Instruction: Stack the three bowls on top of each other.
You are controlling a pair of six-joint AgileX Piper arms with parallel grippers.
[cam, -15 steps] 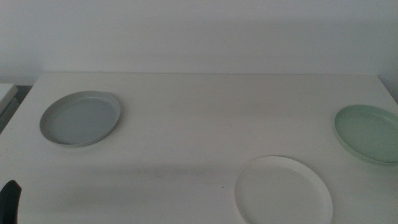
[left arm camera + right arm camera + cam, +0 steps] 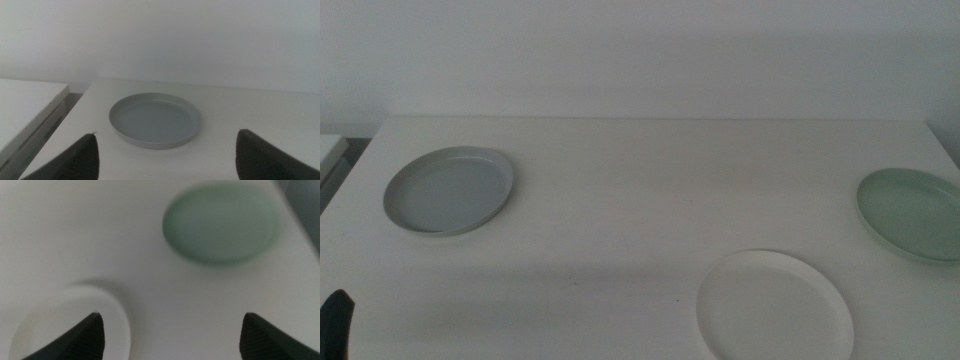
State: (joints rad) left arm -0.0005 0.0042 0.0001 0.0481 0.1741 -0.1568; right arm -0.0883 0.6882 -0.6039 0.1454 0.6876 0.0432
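Three bowls lie apart on the white table (image 2: 650,190). The grey-blue bowl (image 2: 449,190) is at the left, the white bowl (image 2: 775,308) at the front right, the mint green bowl (image 2: 912,214) at the right edge. My left gripper (image 2: 167,152) is open and empty, short of the grey-blue bowl (image 2: 155,120); one dark jaw tip (image 2: 335,322) shows at the bottom left of the middle view. My right gripper (image 2: 170,332) is open above the table, with the white bowl (image 2: 65,325) and the mint green bowl (image 2: 221,224) below it, both blurred.
A second white surface (image 2: 27,107) stands beside the table's left edge, with a dark gap between them. A plain white wall (image 2: 640,50) rises behind the table.
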